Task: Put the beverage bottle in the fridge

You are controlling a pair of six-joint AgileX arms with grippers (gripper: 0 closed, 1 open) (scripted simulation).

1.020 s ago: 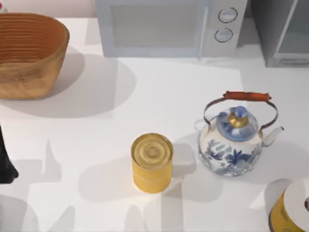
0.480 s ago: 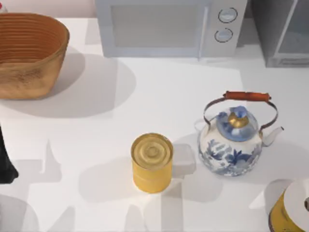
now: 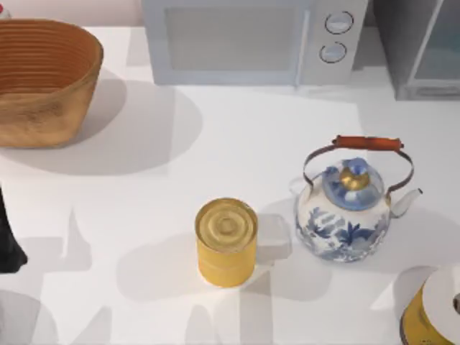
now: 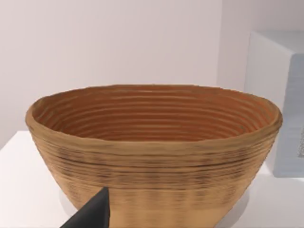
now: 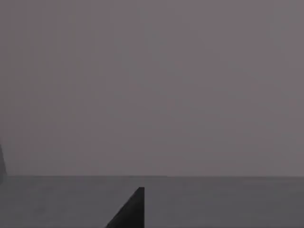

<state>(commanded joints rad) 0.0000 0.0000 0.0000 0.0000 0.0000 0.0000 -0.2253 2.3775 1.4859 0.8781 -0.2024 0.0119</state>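
one fridge (image 3: 424, 50) back right | one microwave (image 3: 251, 39) | one basket (image 3: 43, 79) | one yellow can (image 3: 226, 243) | one teapot (image 3: 348, 208) | finger gaps: cannot tell

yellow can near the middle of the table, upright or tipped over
Upright. The top view shows the yellow can with its round ringed lid facing up and its side wall below, standing on the white table beside the blue and white teapot.

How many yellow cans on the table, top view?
1: one can stands near the table's middle, left of the kettle; a yellow object with a white top sits at the bottom right corner, cut off by the edge.
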